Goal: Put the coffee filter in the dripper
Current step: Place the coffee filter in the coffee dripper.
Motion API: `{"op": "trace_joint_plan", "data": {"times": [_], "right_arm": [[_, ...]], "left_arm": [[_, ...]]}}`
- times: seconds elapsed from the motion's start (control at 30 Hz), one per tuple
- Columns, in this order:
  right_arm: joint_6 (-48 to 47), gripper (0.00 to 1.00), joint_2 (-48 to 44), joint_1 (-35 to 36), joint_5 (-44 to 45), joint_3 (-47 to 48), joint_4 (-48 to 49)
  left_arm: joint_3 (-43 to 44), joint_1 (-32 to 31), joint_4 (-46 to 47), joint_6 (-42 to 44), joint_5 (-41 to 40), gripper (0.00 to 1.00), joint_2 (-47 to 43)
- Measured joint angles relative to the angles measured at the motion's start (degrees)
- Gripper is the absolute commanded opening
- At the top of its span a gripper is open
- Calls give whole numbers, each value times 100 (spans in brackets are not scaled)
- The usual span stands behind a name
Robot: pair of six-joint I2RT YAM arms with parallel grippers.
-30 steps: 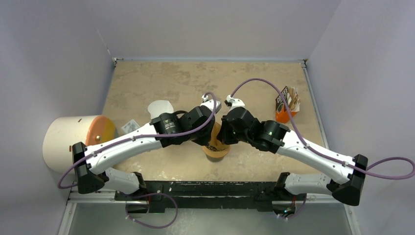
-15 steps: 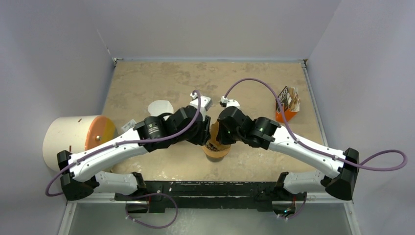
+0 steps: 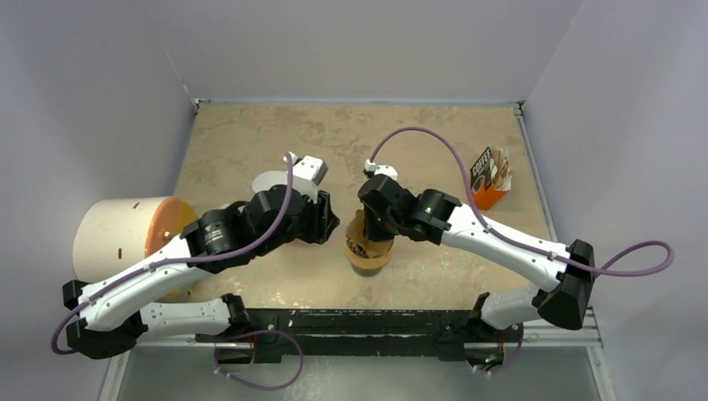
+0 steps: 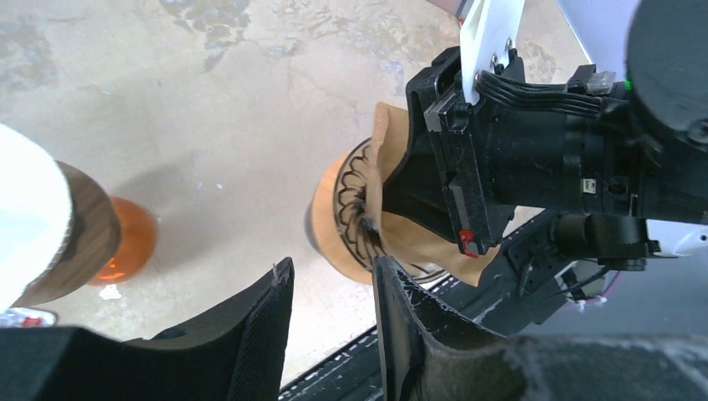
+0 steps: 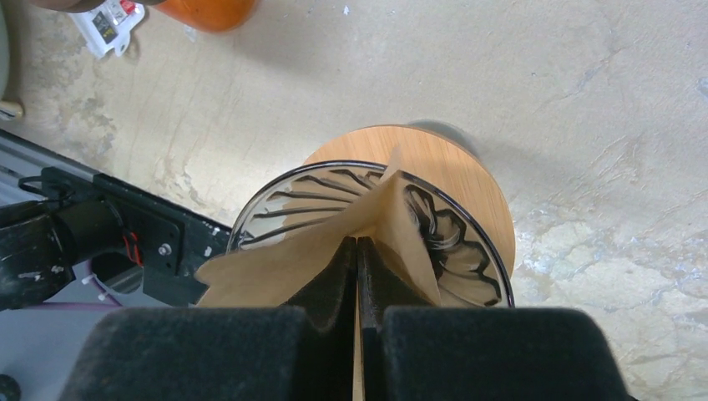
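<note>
The dripper, clear ribbed glass on a wood collar, stands near the table's front middle. My right gripper is shut on the tan coffee filter, pinching a fold of it. The paper hangs partly inside the dripper's mouth and partly over its near rim. The top view shows this gripper right over the dripper. My left gripper is open and empty, a little left of the dripper, with the filter beyond it. It appears in the top view too.
An orange glass vessel with a wood collar and a white paper top stands left of the dripper. A black-and-orange packet leans at the right. A big white cylinder lies at the left edge, a small white packet beside it.
My left arm has pulled back to the left, away from the dripper. My right gripper has shifted a little left over the dripper, still holding the filter.
</note>
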Motion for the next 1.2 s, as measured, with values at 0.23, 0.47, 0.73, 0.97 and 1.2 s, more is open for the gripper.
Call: {"op": "trace_joint_plan", "data": {"times": [0.23,0.47,0.73,0.97,1.2], "right_arm": [[4,0,323,0,-33,129,-157],[4,0,739,0,-83,481,-459],[2,0,835,0,-85,686,-984],[-52,0,835,0,-179,863,-1257],[-151,2,863,0,-245,863,-1287]], "left_arm": [[-334,0,2,267,-262,39,-562],[-603,0,39,566,-396,38,-909],[-931,0,190,848,-501,39,-1143],[-979,0,229,990,-546,39,-1263],[-975,0,199,1027,-546,39,-1255]]}}
